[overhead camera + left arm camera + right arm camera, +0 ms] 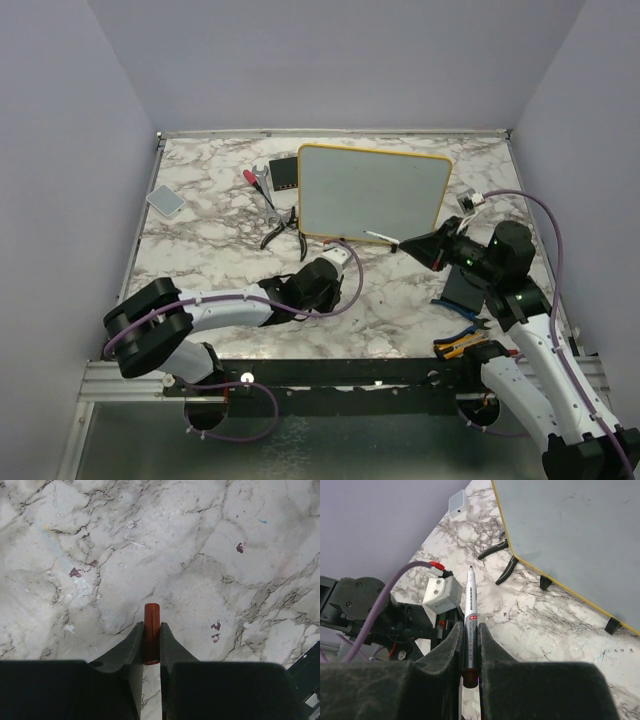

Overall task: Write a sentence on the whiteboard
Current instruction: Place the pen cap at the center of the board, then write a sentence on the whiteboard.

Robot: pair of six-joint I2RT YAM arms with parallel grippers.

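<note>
The whiteboard [372,193], white with a yellow frame and black feet, lies at the back middle of the marble table; it also shows in the right wrist view [580,530]. No sentence shows on it; its surface looks blank. My right gripper [407,245] is shut on a silver marker [471,605], uncapped. The marker tip [372,236] points left over the board's near edge. My left gripper [320,283] sits just below the board's near left corner. In the left wrist view it [151,626] is shut on a red marker cap [151,617] above bare marble.
Black-handled pliers [283,228] lie by the board's left corner. A small black box [284,174] and a red-handled tool [255,180] lie behind them. A grey pad [165,200] sits far left. A dark box [465,290] and hand tools [460,345] lie by the right arm.
</note>
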